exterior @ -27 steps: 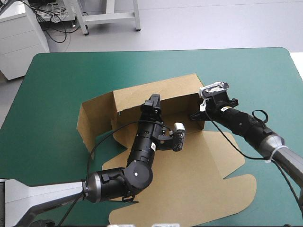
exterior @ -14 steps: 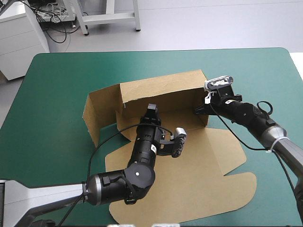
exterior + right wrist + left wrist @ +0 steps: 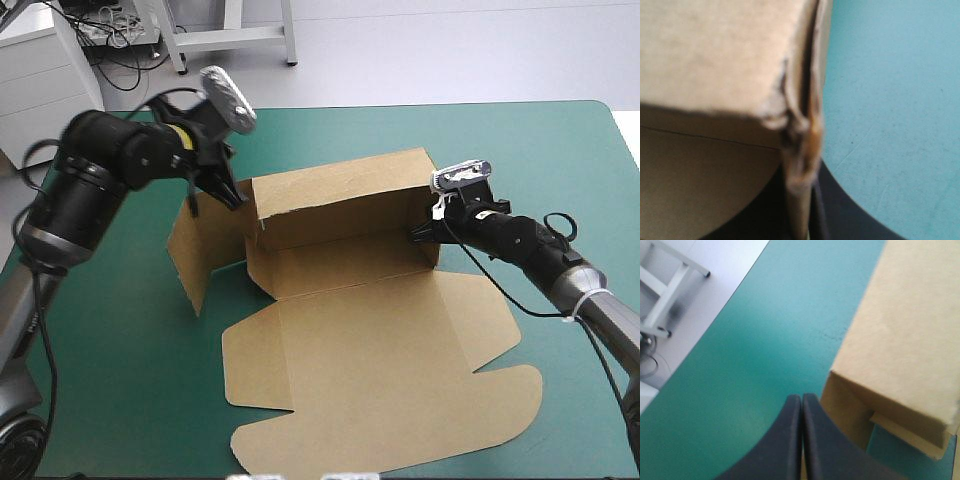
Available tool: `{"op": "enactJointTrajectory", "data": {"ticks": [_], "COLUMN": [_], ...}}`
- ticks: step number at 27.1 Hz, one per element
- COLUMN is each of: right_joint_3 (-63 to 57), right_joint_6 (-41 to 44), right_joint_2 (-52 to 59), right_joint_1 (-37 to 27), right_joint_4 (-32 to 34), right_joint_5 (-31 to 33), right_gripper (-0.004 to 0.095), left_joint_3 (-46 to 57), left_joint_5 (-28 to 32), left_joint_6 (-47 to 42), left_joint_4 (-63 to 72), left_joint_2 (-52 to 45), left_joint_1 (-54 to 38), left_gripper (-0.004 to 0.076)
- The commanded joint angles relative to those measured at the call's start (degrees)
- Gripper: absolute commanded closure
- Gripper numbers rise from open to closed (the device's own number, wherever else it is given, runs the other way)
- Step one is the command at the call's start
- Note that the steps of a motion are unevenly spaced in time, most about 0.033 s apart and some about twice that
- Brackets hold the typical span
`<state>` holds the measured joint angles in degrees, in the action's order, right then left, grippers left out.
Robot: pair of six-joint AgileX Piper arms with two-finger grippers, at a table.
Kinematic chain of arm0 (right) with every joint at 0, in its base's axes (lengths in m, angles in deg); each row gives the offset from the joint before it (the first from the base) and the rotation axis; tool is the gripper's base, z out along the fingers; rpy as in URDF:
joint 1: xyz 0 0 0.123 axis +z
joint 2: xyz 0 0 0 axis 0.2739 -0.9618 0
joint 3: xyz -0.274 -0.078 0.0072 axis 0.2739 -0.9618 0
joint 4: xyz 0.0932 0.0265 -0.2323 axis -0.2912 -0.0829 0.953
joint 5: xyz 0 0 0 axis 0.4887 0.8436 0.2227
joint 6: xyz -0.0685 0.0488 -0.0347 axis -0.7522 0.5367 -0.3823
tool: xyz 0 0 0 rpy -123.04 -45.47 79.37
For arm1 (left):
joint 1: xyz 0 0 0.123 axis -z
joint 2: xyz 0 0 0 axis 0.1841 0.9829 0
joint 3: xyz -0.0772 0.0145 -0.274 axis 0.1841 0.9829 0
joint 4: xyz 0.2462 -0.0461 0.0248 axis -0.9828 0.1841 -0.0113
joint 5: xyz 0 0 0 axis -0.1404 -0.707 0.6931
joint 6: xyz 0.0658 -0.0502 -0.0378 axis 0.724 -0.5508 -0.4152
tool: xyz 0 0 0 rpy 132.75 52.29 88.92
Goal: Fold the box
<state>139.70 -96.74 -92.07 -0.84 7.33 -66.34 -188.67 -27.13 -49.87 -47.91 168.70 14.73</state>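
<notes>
The brown box lies spread on the teal-green cover, its back wall raised and its left flap standing on edge. My left gripper hovers at the wall's far left corner. In the left wrist view it is shut with nothing between the fingers, and the box corner sits just beside it. My right gripper is at the wall's right end. In the right wrist view it is shut on the box, the board's frayed edge rising between its fingers.
Bare teal-green cover runs behind the raised wall and to both sides of the box. The rounded lid flap reaches close to the table's front edge.
My left arm has swung from over the box's floor out to the wall's far left corner, and its fingers have shut. The back wall stands straighter. The right gripper keeps its hold.
</notes>
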Motion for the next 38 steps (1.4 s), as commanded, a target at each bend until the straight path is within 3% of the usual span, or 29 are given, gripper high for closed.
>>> {"op": "enactJointTrajectory", "data": {"ticks": [1, 6, 9, 16, 23, 29, 34, 38], "right_joint_3": [1.6, 1.6, 1.6, 1.6, 1.8, 10.0, 23.3, 31.1], "right_joint_6": [0.3, 0.3, 0.3, 0.3, 0.9, 13.3, 31.2, 38.8], "right_joint_2": [1.9, 1.9, 1.9, 1.9, 1.9, 1.9, 1.9, 1.8], "right_joint_1": [-0.3, -0.3, -0.3, -0.3, -0.4, -2.8, -3.7, -3.7], "right_joint_4": [-0.6, -0.3, -0.3, -0.3, -0.3, 3.2, 16.1, 25.2], "right_joint_5": [0.8, 0.8, 0.8, 0.8, 1.3, 14.1, 29.0, 39.4], "right_gripper": [0.0916, 0.0916, 0.0916, 0.0916, 0.0916, 0.0916, 0.0916, 0.0916], "left_joint_3": [-2.2, 6.3, 15.0, 29.2, 33.6, 33.6, 33.6, 33.6], "left_joint_5": [0.6, -2.0, -1.4, 6.8, 9.4, 9.6, 10.1, 11.2], "left_joint_6": [-1.3, -2.0, -2.3, -2.3, -1.9, -1.9, -1.9, -1.9], "left_joint_4": [13.5, 31.8, 38.3, 48.9, 50.7, 50.9, 51.2, 51.2], "left_joint_2": [-2.5, -1.7, -1.7, -1.7, -1.7, -1.7, -1.7, -1.7], "left_joint_1": [-13.3, -37.5, -46.6, -55.3, -56.4, -56.4, -56.4, -56.4], "left_gripper": [0.0733, 0.0733, 0.0733, 0.0734, 0.0748, 0.0754, 0.0756, 0.0756]}}
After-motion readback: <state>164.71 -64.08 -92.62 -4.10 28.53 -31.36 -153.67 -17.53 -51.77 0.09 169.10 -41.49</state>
